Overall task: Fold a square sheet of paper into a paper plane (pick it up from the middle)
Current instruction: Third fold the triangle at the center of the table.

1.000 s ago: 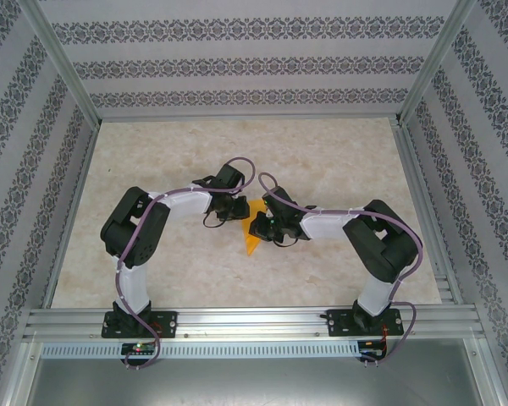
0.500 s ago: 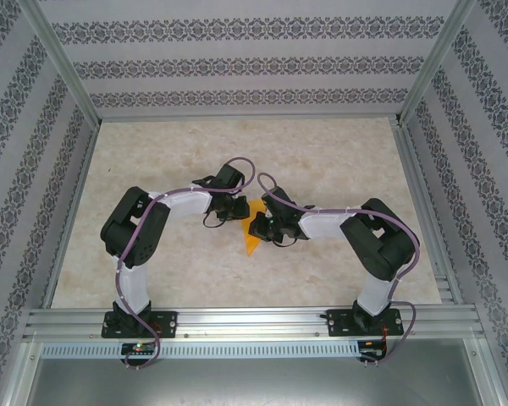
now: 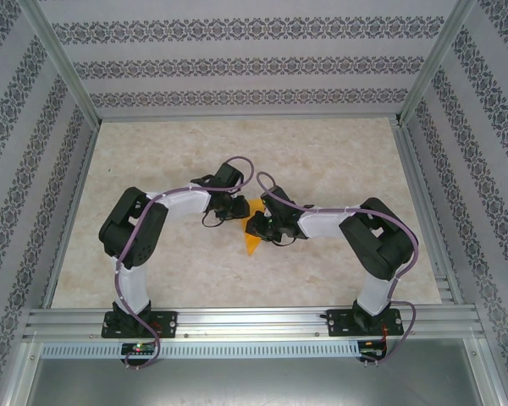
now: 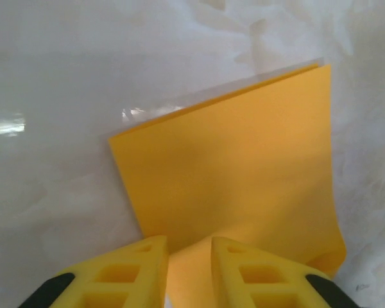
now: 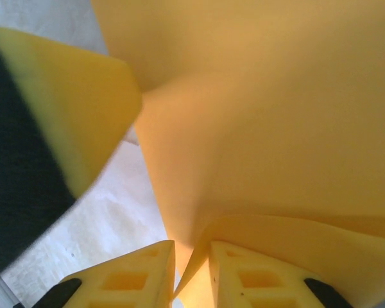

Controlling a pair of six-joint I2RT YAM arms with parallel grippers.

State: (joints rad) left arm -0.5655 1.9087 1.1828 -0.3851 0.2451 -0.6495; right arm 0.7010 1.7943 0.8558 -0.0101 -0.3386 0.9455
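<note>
Presently, both claws meet tip to tip over the middle of the table (image 3: 339, 169), with the orange paper (image 3: 253, 243) directly between them and its pointed end trailing toward the arm bases.

1. Left gripper (image 4: 189, 249): the 2 yellow fingers stand a narrow slot apart. The paper lies flat on the table just ahead of the fingertips, and a raised ridge of it runs back into the slot. Whether the pads press on that ridge cannot be told.

2. Right gripper (image 5: 192, 251): its jaws show the same narrow slot. The paper rises ahead of and above the fingertips, and a curved lower layer feeds into the slot. Clamping cannot be confirmed here either. To the left of this claw, close by, sits a yellow and black body (image 5: 64, 128), probably a finger of the opposite claw.

Reason for this arrangement, as a judgement: 2 opposed claws at the centre of the sheet keep the layers aligned, so that a lengthwise crease can be set along the ridge. The far part rests on the table to keep the sheet from swinging.

Containers: none takes part. The table surface alone carries the paper, and nothing is stored in or on the sheet.
</note>
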